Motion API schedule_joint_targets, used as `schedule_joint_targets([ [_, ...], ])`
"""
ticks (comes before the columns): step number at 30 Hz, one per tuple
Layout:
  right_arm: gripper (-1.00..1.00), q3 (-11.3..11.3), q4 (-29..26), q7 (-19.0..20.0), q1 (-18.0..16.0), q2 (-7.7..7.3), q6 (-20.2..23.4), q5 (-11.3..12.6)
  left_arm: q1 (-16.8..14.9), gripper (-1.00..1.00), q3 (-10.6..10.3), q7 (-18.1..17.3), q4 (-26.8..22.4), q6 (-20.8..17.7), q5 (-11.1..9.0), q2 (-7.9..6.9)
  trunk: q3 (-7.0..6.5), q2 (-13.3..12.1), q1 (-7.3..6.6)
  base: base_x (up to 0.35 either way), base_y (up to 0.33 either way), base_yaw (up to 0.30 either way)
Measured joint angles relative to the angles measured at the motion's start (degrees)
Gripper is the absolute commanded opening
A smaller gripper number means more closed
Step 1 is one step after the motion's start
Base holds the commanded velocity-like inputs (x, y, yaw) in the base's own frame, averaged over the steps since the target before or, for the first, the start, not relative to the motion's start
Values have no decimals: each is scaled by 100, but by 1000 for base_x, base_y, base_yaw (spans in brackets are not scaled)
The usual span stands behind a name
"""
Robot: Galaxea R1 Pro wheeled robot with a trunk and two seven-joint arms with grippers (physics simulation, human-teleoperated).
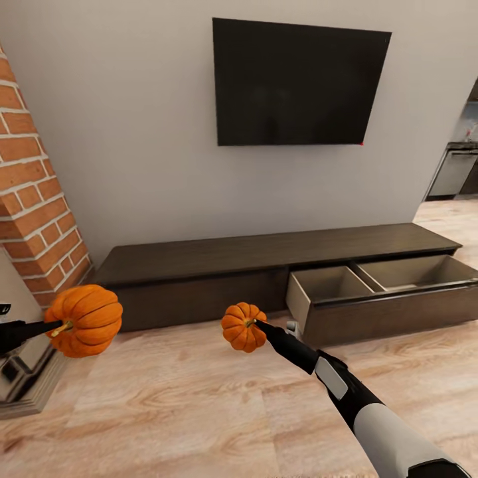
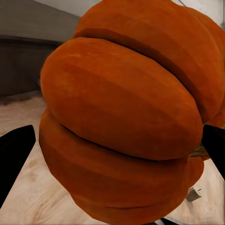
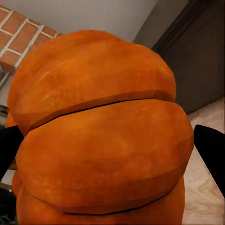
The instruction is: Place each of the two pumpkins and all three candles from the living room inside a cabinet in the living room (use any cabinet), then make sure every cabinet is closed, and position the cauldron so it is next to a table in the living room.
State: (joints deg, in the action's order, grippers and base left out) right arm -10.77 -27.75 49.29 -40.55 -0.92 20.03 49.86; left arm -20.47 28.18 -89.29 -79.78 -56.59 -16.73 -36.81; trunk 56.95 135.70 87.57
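Each of my hands carries an orange ribbed pumpkin around its body. At the left edge of the head view, my left gripper [image 1: 61, 327] is shut on the larger-looking pumpkin [image 1: 85, 320], which looms close in the left wrist view [image 2: 126, 117]. My right gripper [image 1: 255, 323] is shut on the other pumpkin [image 1: 243, 326], seen close in the right wrist view [image 3: 101, 136], held above the floor just left of the open drawer. The long dark-brown cabinet [image 1: 199, 255] runs along the wall; its right drawer [image 1: 388, 285] is pulled out, pale inside, with two compartments. A small pale candle is on the floor at the lower right of the left wrist view; no cauldron or table is in sight.
A black TV [image 1: 299, 83] hangs on the wall above the cabinet. A brick chimney [image 1: 33, 199] and stone fireplace base [image 1: 26, 392] stand at the left. Wood floor [image 1: 186, 405] stretches in front of the cabinet. A kitchen appliance [image 1: 455, 172] shows far right.
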Motion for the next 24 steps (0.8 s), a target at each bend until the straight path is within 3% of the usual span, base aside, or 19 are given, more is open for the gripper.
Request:
schedule_joint_targets([
  [24,-100,-12,3,10,1,0,-9,-13,1,-100,-1,1,1,0,12,0,0,0,0,0,0,-280],
])
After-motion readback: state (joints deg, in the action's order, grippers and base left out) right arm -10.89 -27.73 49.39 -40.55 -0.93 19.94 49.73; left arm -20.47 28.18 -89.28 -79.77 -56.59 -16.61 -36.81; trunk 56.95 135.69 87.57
